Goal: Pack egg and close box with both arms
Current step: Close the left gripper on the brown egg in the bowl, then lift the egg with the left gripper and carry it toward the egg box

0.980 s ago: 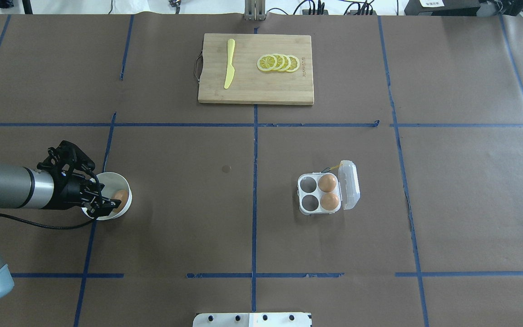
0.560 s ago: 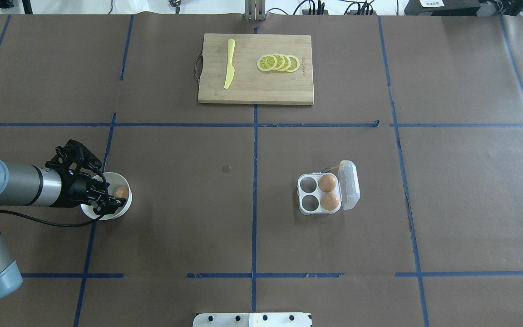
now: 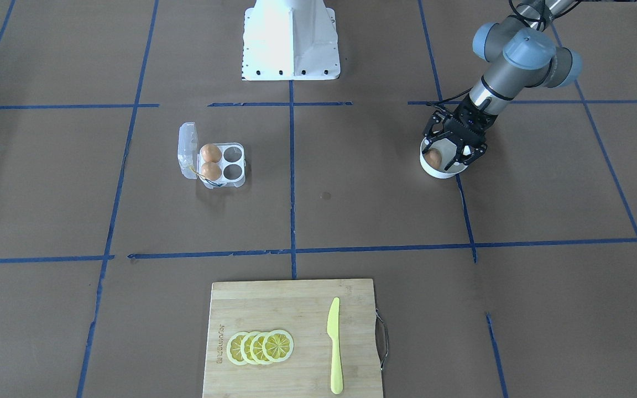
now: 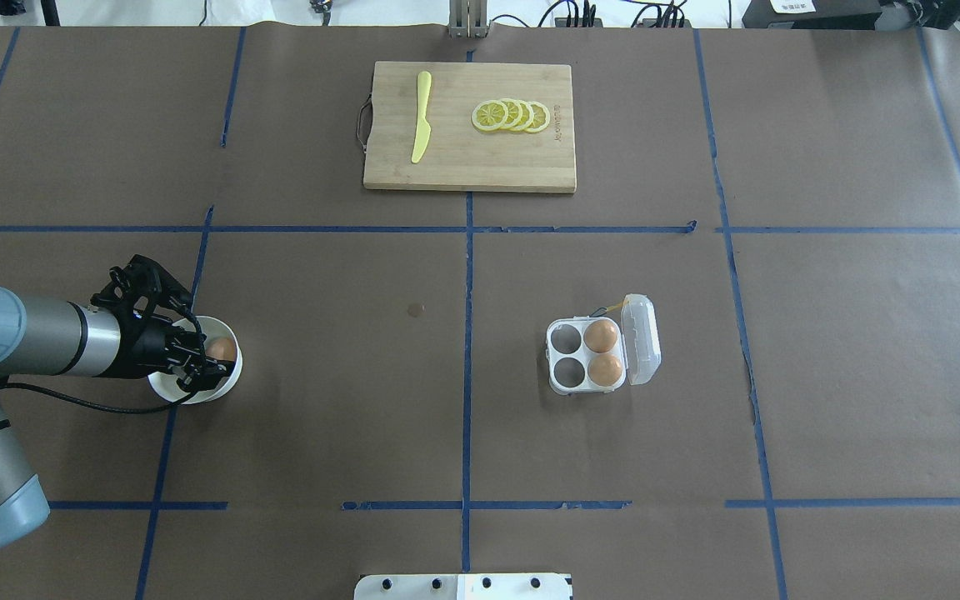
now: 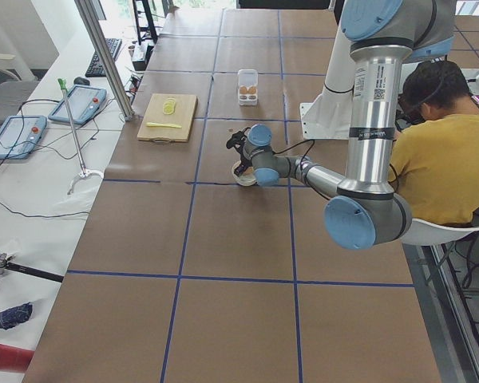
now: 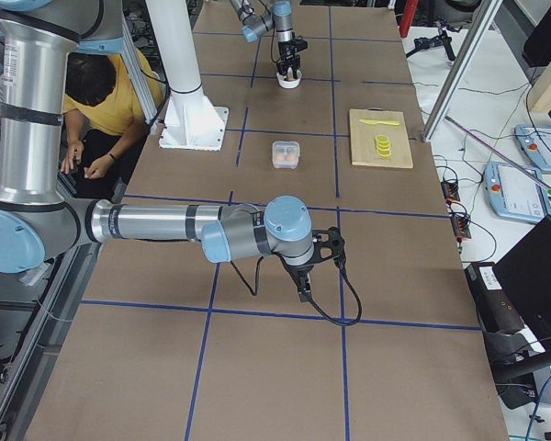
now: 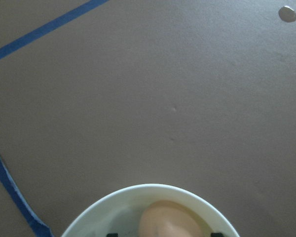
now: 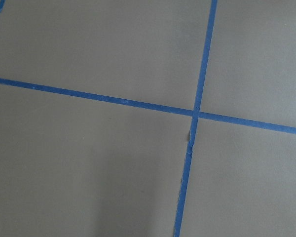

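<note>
Status at this inspection: the packing is partly done and the closing has not begun. The small clear plastic four-cup egg box (image 4: 566, 372) sits right of the table's centre, with its hinged clear lid (image 4: 643, 337) lying open to the right. Its two right-hand cups hold two tan-brown packed eggs (image 4: 602, 335); its two left-hand cups are vacant. The third smooth tan-brown egg (image 4: 222, 349), which I take to be the one in hand, lies in the round white bowl (image 3: 441, 173) at the left of the table, well apart from the box. The black two-finger left gripper (image 4: 207, 367) is down at the bowl, reaching into it from the left. In the left wrist view its fingertips (image 7: 112, 235) show at the bottom edge on either side of the egg, with a gap to each, so I record it as spread and not gripping. The black right gripper (image 6: 305, 287) appears only in the right side view, low over bare brown table; it is released. Outstanding, in my judgement: grasp the egg, carry it across to a vacant cup, set it down, then fold the lid over with both arms. A wooden cutting board (image 4: 469, 158) with yellow lemon slices (image 4: 511, 115) and a yellow plastic knife (image 4: 421, 117) lies at the far side, uninvolved.
</note>
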Available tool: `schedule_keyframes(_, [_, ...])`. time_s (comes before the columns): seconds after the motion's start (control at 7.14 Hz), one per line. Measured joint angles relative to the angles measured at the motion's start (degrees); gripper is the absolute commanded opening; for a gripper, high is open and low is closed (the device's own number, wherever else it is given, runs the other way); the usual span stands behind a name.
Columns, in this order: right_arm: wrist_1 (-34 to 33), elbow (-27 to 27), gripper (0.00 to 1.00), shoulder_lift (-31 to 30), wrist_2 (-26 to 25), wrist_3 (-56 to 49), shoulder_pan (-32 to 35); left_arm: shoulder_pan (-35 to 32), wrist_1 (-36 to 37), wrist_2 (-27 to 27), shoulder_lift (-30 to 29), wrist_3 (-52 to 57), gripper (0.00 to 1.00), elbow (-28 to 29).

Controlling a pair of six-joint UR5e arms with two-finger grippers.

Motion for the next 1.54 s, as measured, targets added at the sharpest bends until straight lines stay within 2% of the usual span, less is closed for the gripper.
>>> schedule_keyframes(0.14, [-0.02, 0.00, 1.00, 0.03, -0.01, 0.00, 0.00, 0.00, 0.00, 0.00, -0.26, 0.00, 0.70, 0.30])
schedule_keyframes(0.28, [-0.02, 0.00, 1.00, 0.06, -0.03, 0.00, 0.00, 0.00, -0.02, 0.00, -0.44, 0.02, 0.66, 0.53])
schedule_keyframes(0.56, [-0.03, -0.09, 1.00, 0.07, -0.03, 0.00, 0.00, 0.00, -0.08, 0.00, -0.69, 0.12, 0.24, 0.82])
schedule_keyframes(0.84, [0.03, -0.15, 1.00, 0.07, -0.04, 0.00, 0.00, -0.10, -0.24, -0.09, -0.62, 0.69, 0.04, 0.55])
schedule_keyframes(1.26, [0.04, -0.18, 1.00, 0.07, -0.02, -0.08, 0.00, -1.16, -1.39, -0.80, 1.55, 7.00, 0.02, -1.76])
schedule_keyframes(1.54, [0.06, -0.18, 1.00, 0.07, -0.01, -0.07, 0.00, -3.20, -6.69, -1.00, 2.41, 12.38, 0.02, -2.69])
